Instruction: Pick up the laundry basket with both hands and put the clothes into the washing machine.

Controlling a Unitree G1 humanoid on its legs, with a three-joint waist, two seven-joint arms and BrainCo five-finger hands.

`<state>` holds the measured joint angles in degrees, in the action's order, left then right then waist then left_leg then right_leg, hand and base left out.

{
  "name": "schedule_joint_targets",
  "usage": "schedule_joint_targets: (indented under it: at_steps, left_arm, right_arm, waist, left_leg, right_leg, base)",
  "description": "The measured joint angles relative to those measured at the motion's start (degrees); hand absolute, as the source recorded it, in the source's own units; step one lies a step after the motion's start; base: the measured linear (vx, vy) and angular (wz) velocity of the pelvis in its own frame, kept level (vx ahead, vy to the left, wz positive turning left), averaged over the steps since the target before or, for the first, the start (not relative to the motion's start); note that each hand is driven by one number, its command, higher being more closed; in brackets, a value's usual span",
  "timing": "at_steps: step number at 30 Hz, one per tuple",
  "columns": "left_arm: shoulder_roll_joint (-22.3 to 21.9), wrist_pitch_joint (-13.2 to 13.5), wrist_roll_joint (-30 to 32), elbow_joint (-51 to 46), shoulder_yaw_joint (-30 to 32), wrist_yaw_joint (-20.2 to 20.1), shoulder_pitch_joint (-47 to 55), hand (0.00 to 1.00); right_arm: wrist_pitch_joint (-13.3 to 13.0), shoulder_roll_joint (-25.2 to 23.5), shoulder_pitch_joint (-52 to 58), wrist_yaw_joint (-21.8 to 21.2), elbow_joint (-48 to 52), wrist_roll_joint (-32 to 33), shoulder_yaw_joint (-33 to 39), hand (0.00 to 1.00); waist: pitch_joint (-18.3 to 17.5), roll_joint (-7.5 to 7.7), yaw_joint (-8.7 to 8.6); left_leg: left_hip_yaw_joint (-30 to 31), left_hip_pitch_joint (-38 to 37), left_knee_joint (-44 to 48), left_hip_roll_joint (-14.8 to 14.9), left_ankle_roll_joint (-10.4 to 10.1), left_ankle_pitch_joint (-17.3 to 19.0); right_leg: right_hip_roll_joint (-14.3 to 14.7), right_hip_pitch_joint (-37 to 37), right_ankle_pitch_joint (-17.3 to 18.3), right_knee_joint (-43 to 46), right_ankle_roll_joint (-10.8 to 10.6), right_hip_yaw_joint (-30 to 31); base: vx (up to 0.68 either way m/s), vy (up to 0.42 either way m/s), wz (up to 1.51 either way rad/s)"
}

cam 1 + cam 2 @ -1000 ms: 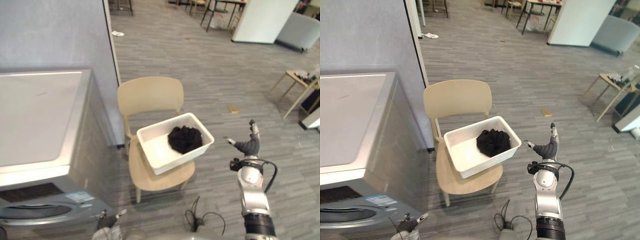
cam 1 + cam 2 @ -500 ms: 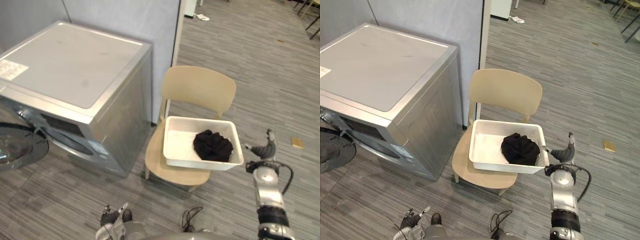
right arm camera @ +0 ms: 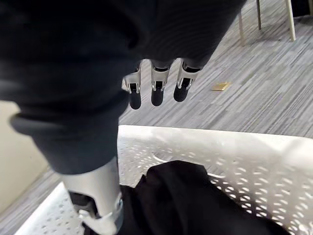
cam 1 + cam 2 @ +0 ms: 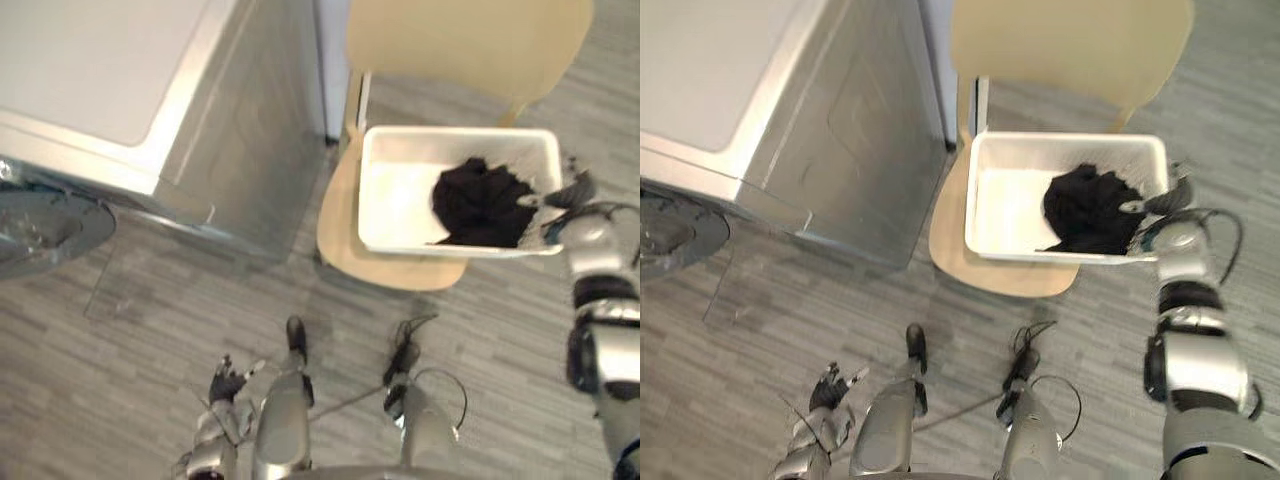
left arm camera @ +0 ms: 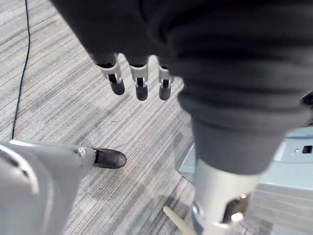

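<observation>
The fingers [image 3: 154,94] of the right hand [image 4: 1167,201] hang straight and loosely spread, holding nothing, above the right end of the white perforated laundry basket [image 4: 402,205], with the thumb lower down beside the heap of black clothes [image 4: 482,203]. Whether the hand touches the basket's rim cannot be told. Half a second ago this hand was just outside the basket's right wall; now it overlaps that wall and reaches over the inside. The fingers [image 5: 140,84] of the left hand [image 4: 226,382] are also straight and empty, low over the grey striped floor [image 4: 150,340] and well apart from the basket, much as before. The basket sits where it was, on the seat of the beige chair [image 4: 385,268], with the clothes piled in its right half. The silver washing machine [image 4: 120,80] stands just left of the chair, its round door [image 4: 40,225] swung open at the far left. The whole scene has shifted since the earlier picture because the head camera now looks more steeply down, not because the chair, basket or machine has moved.
</observation>
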<state>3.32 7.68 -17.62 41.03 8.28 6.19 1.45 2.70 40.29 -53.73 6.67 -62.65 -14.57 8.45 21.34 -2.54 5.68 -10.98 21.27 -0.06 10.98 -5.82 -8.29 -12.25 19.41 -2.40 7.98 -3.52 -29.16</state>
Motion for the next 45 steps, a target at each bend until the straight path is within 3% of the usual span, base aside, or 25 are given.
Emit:
schedule_joint_targets:
  at_steps: [2,7,13,17,28,33,34,38,45]
  left_arm:
    - [0.28,0.32,-0.97,-2.55,-1.99,-0.04,-0.97,0.0]
    - [-0.25,0.59,-5.54,-8.04,-4.35,-0.78,-2.02,0.0]
    - [-1.47,1.71,-17.73,-13.6,-6.24,-1.33,-4.43,0.0]
    - [-2.12,2.23,-20.13,-14.99,-6.46,-1.22,-6.47,0.0]
    - [-2.54,2.13,-20.05,-14.11,-6.25,-0.99,-7.71,0.0]
    - [-1.29,2.06,-20.03,-11.34,-5.03,-0.82,-8.94,0.0]
    - [-0.83,1.69,-20.03,-10.6,-3.83,-0.8,-9.37,0.0]
    - [-0.09,1.6,-20.03,-9.47,-3.18,-0.81,-9.56,0.0]
    - [1.95,1.67,-20.21,-8.8,-1.71,-0.78,-10.09,0.0]
  right_arm:
    - [-0.05,1.9,-2.45,-0.93,-2.47,1.28,-0.02,0.0]
    - [-0.1,5.92,-4.96,-1.29,-3.5,6.78,-2.04,0.0]
    - [0.22,10.14,-10.01,-0.22,-3.48,11.81,-16.59,0.0]
    - [0.23,10.68,-13.72,0.83,-2.68,11.73,-23.07,0.0]
    - [1.05,10.58,-16.12,0.66,2.59,9.41,-23.93,0.0]
    - [0.96,7.81,-17.7,0.65,6.23,9.36,-20.68,0.0]
    - [0.99,7.02,-17.86,0.66,6.61,9.28,-19.52,0.0]
    - [1.0,6.93,-17.87,0.74,7.43,9.2,-17.22,0.0]
    - [1.09,4.79,-17.8,0.53,4.61,9.23,-15.23,0.0]
  waist:
    - [2.26,-0.36,-0.03]
    - [3.97,-0.94,0.25]
    - [4.53,-0.88,-0.11]
    - [4.69,-0.62,-0.08]
    - [4.61,-0.39,1.33]
    - [4.48,1.52,1.54]
    - [4.4,2.78,1.56]
    - [4.44,4.06,1.75]
    - [4.4,4.35,1.95]
  left_leg:
    - [0.35,1.44,-0.01,-0.07,0.23,-0.84]
    - [0.63,5.98,0.01,-0.56,-0.1,-1.71]
    - [-0.08,9.91,-0.08,-0.24,0.13,-2.37]
    - [0.21,10.17,-2.13,0.46,-0.54,-3.4]
    - [2.22,10.11,-1.92,1.65,-1.04,-4.6]
    - [2.59,9.99,-1.86,2.78,-1.71,-5.07]
    - [2.79,9.99,-1.78,2.93,-1.72,-5.28]
    - [3.02,10.11,-1.71,2.84,-1.63,-5.54]
    - [5.02,12.08,-3.62,2.5,-1.51,-7.27]
  right_leg:
    - [-0.76,1.13,-0.12,0.47,0.16,-0.69]
    - [-2.72,7.12,0.2,4.48,-0.22,-1.85]
    - [-4.78,13.05,1.42,9.98,-0.33,-4.05]
    - [-5.06,14.23,2.7,12.24,1.08,-6.39]
    - [-6.76,14.81,3.61,19.55,0.44,-8.88]
    - [-5.93,14.8,3.61,20.38,0.44,-9.02]
    - [-5.61,14.79,3.61,20.49,0.44,-9.0]
    - [-5.34,14.78,3.78,20.33,0.26,-8.46]
    - [-3.83,15.11,5.46,17.76,1.54,-8.36]
  base:
    - [-0.08,0.031,0.14]
    - [-0.05,0.019,0.03]
    - [-0.03,-0.02,-0.01]
    - [0.0,-0.052,0.04]
    - [0.04,-0.073,0.1]
    - [0.01,-0.111,-0.02]
    - [0.0,-0.084,-0.02]
    - [0.0,-0.06,0.01]
    - [0.0,-0.047,0.11]
